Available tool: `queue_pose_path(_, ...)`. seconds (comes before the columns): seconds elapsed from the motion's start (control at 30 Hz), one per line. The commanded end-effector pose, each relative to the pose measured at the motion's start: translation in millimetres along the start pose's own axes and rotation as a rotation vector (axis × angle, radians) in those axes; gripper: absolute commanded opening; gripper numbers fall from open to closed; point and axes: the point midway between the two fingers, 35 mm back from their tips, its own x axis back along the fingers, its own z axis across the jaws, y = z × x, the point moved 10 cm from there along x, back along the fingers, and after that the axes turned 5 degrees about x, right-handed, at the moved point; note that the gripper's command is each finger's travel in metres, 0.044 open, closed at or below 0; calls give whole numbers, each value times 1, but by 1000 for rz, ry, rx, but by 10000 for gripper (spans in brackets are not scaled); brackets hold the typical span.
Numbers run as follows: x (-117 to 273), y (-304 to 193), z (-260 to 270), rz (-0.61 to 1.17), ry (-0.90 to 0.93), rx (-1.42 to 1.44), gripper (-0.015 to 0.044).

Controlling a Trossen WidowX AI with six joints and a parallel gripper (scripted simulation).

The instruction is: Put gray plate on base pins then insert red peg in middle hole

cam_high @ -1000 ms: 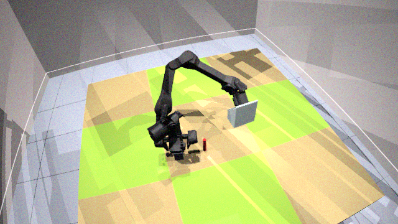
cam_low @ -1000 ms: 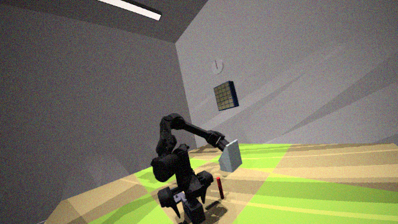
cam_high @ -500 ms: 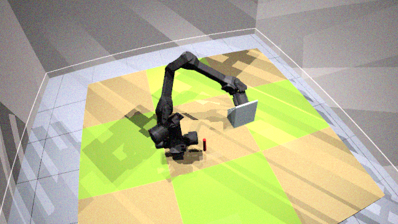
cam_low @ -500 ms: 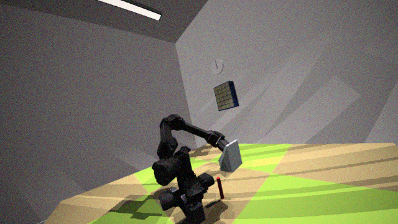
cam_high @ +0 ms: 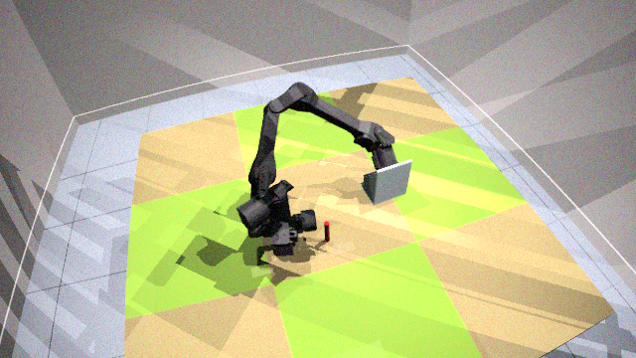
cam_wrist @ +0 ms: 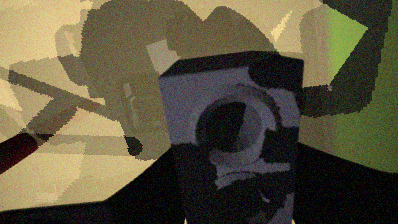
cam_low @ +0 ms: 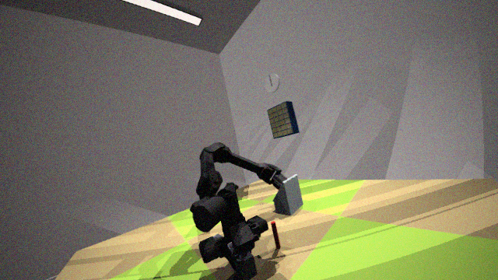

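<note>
The gray plate [cam_wrist: 182,105] fills the middle of the wrist view, with one round hole dark inside, its upper part lit and its lower part in shadow. My gripper [cam_high: 285,239] [cam_low: 235,250] [cam_wrist: 223,141] is shut on it, a dark finger at each side. Whether the plate is level is unclear. The red peg [cam_high: 327,232] [cam_low: 275,235] [cam_wrist: 19,151] stands upright beside the gripper, to its right in the top and exterior views and at the left edge of the wrist view. The base and its two pins cannot be made out; the gripper, plate and shadow hide that area.
A large gray panel [cam_high: 393,184] [cam_low: 293,196] stands in front of the arm's mounting end, beyond the peg. The arm [cam_high: 298,94] [cam_low: 215,152] arches high over the patterned green and tan surface [cam_high: 368,303] [cam_low: 373,249]. Heavy shadows lie around the gripper.
</note>
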Motion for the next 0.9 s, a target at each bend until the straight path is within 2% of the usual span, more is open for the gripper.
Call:
queue_pose_path(0.0, 6, 0, -1, -2, 1, -1, 0)
queue_pose_path(0.87, 84, -2, -9, -9, 2, 0, 0)
